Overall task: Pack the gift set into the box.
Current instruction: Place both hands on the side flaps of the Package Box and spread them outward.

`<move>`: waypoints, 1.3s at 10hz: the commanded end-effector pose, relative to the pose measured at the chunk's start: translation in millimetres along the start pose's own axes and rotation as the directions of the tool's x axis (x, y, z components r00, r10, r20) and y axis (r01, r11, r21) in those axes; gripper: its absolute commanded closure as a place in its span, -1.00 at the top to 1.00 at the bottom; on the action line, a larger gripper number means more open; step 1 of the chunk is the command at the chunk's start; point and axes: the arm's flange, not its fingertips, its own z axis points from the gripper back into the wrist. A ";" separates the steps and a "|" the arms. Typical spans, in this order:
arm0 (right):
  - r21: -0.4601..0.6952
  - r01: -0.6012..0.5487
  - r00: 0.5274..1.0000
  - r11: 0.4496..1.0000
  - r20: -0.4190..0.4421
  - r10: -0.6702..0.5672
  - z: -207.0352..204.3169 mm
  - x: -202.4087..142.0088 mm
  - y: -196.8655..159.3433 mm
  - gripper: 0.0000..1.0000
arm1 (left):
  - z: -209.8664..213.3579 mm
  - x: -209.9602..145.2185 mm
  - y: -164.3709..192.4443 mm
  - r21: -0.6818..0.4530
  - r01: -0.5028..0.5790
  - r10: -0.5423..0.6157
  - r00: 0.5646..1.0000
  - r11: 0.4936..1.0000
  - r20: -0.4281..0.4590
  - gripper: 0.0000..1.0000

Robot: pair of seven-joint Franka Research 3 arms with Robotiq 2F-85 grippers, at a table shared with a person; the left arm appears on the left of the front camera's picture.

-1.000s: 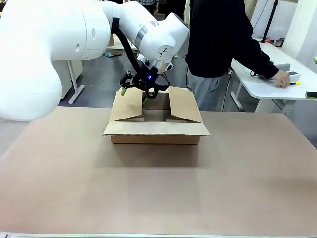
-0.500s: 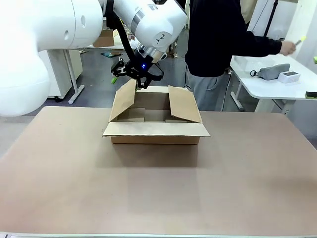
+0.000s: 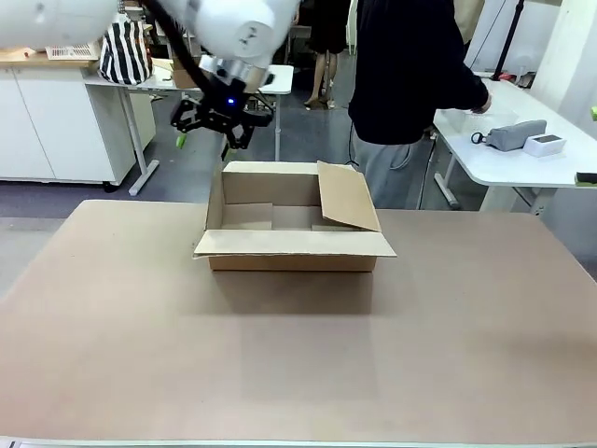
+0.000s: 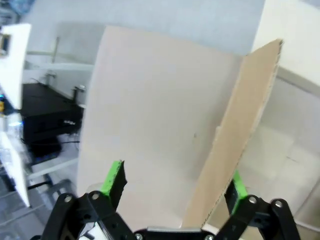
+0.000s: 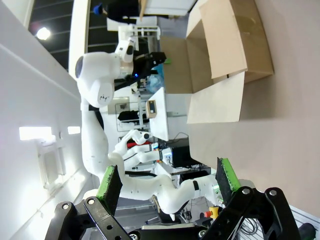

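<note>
light: bright, even indoor | shadow: soft before box (image 3: 294, 245) | blur: left wrist view soft | distortion: wide-angle wrist edges

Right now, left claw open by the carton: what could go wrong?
1. The right flap of the large brown corrugated cardboard carton leans in over the opening and may block anything lowered in.
2. The open left claw hangs against the upright left flap; a sideways move could snag it and drag the carton.

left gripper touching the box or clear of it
Touching. The front view shows the open left gripper at the top edge of the box's left flap.
</note>
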 end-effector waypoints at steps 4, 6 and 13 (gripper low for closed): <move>-0.007 -0.022 1.000 1.000 -0.010 0.022 2.6 -1.0 -0.4 1.00 | -62.6 -32.2 95.8 -0.382 0.032 -0.035 0.999 0.924 -0.001 1.00; -0.007 -0.022 1.000 1.000 -0.010 0.022 2.6 -1.0 -0.4 1.00 | -86.0 -37.5 145.1 -0.551 0.044 -0.044 0.999 0.834 0.013 1.00; -0.007 -0.022 1.000 1.000 -0.010 0.022 2.6 -1.0 -0.4 1.00 | -138.4 -40.2 173.9 -0.705 0.045 -0.056 0.998 0.708 0.006 1.00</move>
